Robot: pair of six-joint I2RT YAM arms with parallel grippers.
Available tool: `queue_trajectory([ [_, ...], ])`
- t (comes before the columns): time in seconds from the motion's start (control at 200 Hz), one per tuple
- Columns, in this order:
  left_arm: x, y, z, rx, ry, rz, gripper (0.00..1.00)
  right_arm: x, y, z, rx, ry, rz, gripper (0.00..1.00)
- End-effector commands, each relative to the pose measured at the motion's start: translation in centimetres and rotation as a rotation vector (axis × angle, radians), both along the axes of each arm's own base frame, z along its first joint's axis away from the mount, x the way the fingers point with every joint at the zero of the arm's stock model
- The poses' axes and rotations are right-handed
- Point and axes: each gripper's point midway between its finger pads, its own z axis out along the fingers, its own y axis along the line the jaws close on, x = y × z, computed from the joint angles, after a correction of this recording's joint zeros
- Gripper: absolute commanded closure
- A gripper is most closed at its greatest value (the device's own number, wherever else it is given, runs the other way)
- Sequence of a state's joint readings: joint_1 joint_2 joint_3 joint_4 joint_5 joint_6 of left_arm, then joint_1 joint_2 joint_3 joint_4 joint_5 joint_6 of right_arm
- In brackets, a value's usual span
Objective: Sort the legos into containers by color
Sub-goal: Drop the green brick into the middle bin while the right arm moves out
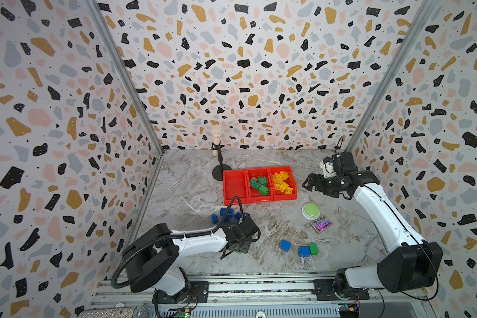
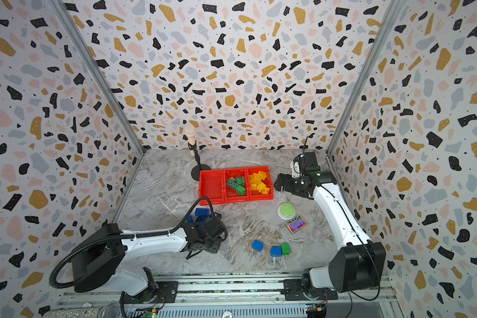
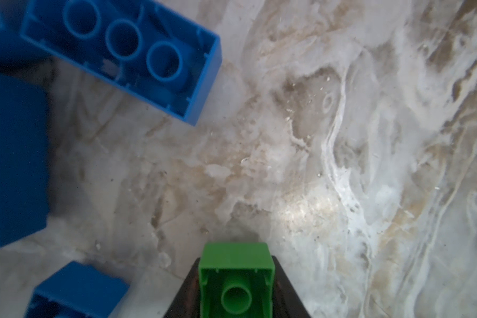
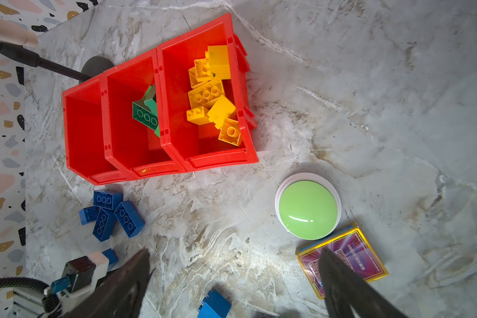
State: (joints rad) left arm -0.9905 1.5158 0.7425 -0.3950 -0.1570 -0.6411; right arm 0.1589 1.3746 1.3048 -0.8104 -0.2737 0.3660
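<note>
Left gripper [image 3: 236, 291] is clamping a green lego [image 3: 236, 261], apparently at table [image 3: 287, 137] level; right gripper [image 4: 233, 278] is hanging agape. Next: lifting it to the middle container [image 1: 259, 198], one o'clock.

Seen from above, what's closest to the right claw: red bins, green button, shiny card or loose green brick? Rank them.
In a top view, from the right gripper:
1. Red plastic bins, to its left.
2. Round green-topped white button, towards the front.
3. Iridescent square card, beyond the button.
4. Green plastic brick, farthest front.
</note>
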Motion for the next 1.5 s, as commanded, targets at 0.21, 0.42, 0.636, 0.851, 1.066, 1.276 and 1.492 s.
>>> queue_trajectory([
  [0.21, 4.2, -3.4, 3.7, 0.018, -0.04, -0.075, 0.93, -1.2, -0.7, 2.1, 0.001, -0.041, -0.008, 0.04],
  [0.42, 12.0, -5.8, 9.0, -0.049, -0.156, -0.04, 0.92, -2.7, -1.9, 2.3, 0.001, -0.037, -0.053, 0.04],
  [0.636, 21.3, -9.1, 12.5, -0.164, -0.255, 0.054, 0.9, -4.7, -0.5, 3.3, 0.122, -0.035, -0.05, 0.04],
  [0.851, 27.3, -10.6, 11.7, -0.12, -0.26, 0.047, 0.88, -7.4, 0.3, 2.7, 0.193, -0.01, -0.06, 0.04],
  [1.066, 30.9, -9.1, 10.9, -0.17, -0.257, 0.126, 0.87, -9.9, -0.3, 2.1, 0.194, 0.007, -0.109, 0.04],
  [1.276, 31.1, -9.3, 12.2, -0.232, -0.255, 0.128, 0.21, -11.7, -1.2, -1.2, 0.13, 0.086, -0.151, 0.05],
  [1.492, 29.2, -9.0, 20.6, -0.437, -0.422, 0.138, 0.01, -14.1, -2.2, -7.8, 0.044, 0.222, -0.218, 0.12],
])
